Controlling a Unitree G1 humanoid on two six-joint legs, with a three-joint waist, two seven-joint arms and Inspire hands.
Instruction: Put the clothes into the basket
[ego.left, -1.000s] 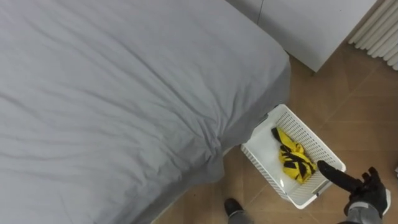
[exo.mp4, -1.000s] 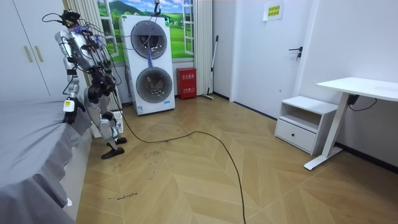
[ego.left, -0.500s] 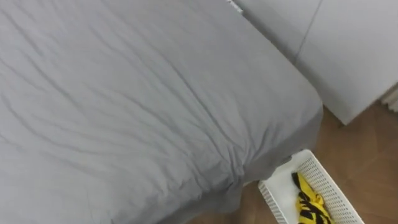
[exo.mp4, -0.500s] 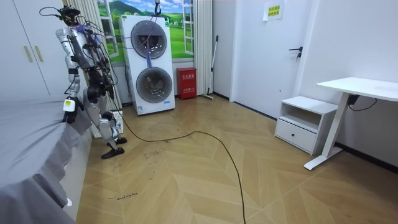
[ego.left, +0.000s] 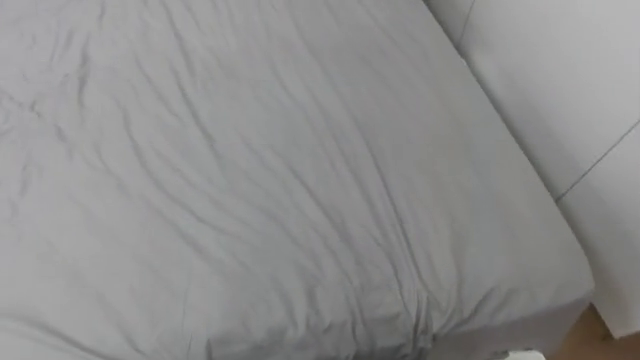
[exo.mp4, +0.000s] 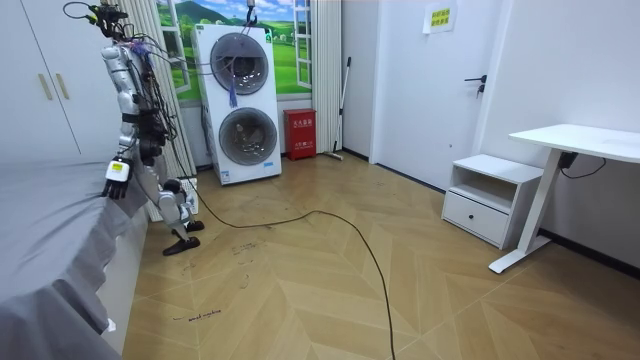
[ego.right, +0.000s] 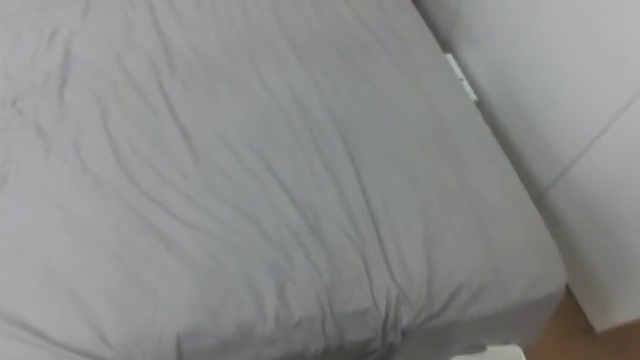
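Bed (ego.left: 250, 180): grey sheet, creased, bare of clothes as far as the eye views reach. At the lower right, just past the bed's corner, a white sliver, which we take for the basket (ego.left: 524, 353). Its inside is cut off by the frame edge, so we cannot tell what it holds.

Progress, as we judge it: nothing on this stretch of sheet is left to pick up. Whether the job is finished depends on the parts of the bed outside the frame and on what the basket holds.

Robot hand (exo.mp4: 116, 180): hangs low by the bed's edge in the room view, nothing seen in it. It is too small for us to tell left from right or how the fingers stand.

Edges: the sheet drops off sharply at the corner. The white wardrobe (ego.left: 580, 80) stands near it, leaving a tight gap; the basket sits along the bed's near edge. Behind the robot the wooden floor (exo.mp4: 330, 290) is wide open, with the furniture well apart.
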